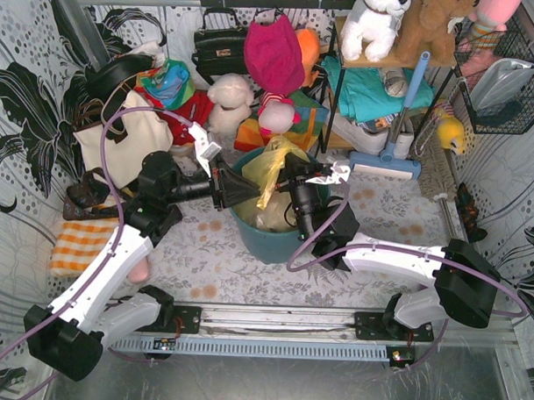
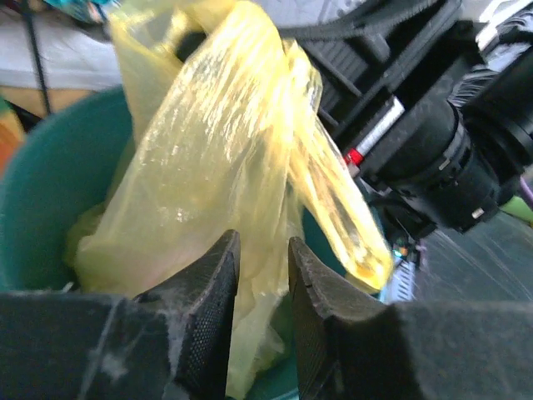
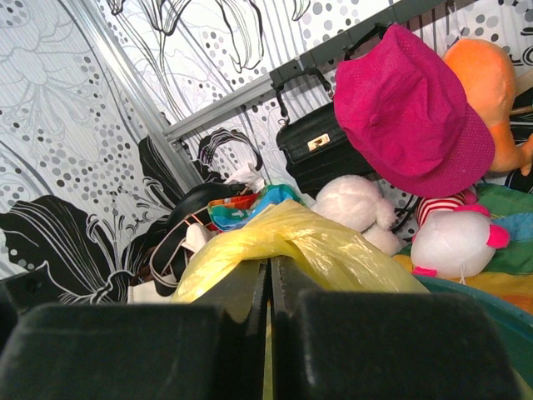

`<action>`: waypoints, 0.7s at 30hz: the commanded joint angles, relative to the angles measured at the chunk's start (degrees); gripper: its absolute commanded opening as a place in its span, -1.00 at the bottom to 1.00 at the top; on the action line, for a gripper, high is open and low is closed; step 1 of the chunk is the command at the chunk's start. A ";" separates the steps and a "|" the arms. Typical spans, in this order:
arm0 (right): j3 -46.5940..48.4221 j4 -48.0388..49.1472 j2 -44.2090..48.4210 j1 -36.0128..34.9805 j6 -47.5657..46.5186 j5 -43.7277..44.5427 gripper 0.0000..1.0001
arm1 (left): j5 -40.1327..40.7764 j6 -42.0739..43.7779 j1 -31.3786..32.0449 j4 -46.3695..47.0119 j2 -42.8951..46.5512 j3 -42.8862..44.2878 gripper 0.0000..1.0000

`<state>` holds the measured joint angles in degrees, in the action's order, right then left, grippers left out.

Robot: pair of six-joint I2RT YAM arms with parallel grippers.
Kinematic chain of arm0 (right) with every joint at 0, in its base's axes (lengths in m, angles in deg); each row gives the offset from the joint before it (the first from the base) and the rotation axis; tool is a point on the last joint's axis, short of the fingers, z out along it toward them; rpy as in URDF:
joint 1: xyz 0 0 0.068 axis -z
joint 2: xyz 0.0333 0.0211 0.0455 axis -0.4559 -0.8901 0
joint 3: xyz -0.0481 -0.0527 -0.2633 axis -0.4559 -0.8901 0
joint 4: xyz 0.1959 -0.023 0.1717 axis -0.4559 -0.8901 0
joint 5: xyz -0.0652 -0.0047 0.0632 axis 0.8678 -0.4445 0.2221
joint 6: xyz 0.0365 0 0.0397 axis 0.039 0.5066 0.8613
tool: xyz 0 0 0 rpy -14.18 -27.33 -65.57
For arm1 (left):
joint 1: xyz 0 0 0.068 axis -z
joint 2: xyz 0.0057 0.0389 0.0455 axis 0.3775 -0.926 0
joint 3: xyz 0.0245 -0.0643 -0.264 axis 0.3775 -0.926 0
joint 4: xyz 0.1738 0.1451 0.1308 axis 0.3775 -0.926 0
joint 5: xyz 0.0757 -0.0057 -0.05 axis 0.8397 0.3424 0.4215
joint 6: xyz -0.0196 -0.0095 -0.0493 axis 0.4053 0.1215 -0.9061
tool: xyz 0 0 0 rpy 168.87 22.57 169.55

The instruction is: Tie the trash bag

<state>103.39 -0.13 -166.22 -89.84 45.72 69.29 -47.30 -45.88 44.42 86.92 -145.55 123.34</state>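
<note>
- The trash bag (image 1: 275, 165) sits in the teal bin (image 1: 261, 239) at mid-table. Its yellow film is gathered above the rim into 1 loose standing strip.
- In the top view that strip's long axis runs about 12 to 6 o'clock, leaning a little toward 7 as it drops into the bin.
- The right gripper (image 1: 290, 179) is at the strip's 3 o'clock, touching it. In its own wrist view the fingers (image 3: 250, 292) are pressed flat together with yellow film (image 3: 308, 242) draped over the tips and a sliver showing in the seam — I judge it clamped on the bag.
- The left gripper (image 1: 239, 192) is at the strip's 9 o'clock, just beside it and pointing toward 3.
- In the left wrist view the 2 fingers (image 2: 212, 308) stand a narrow slot apart. The film (image 2: 216, 150) rises toward 12 beyond them and is visible through the slot. The gap looks too wide for thin plastic, so I judge this gripper not yet holding.
- So the 2 grippers face each other across the strip, on a 9-to-3 line that crosses its upright axis.
- The right arm is the nearer, already on the bag — the left has only a short reach toward 3 to take its own piece.
- No knot shows yet.
</note>
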 commanded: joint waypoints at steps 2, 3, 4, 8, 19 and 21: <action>-0.78 2.47 1.86 -0.14 1.84 -1.88 -1.00 | 10.49 8.82 0.26 -6.43 3.48 7.95 -0.14; -0.88 2.39 1.96 -0.19 1.91 -1.87 -1.00 | 12.29 9.73 0.26 -6.98 3.51 9.08 -0.12; -0.97 2.25 2.12 -0.16 2.00 -1.88 -1.00 | 13.19 10.54 0.22 -7.30 3.41 9.98 -0.09; -1.19 1.46 2.74 -0.14 2.22 -1.88 -1.00 | 15.72 13.55 0.17 -8.08 1.44 13.54 0.10; -1.55 0.14 3.64 -0.19 3.04 -2.23 -1.00 | 5.38 15.90 -1.28 -4.58 -9.21 16.78 0.48; -1.65 0.09 3.65 -0.20 3.29 -2.23 -1.00 | 4.45 16.38 -1.36 -4.63 -10.90 17.42 0.48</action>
<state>102.56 -0.83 -164.19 -89.84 47.44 67.78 -38.52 -31.69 43.55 79.88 -154.60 138.22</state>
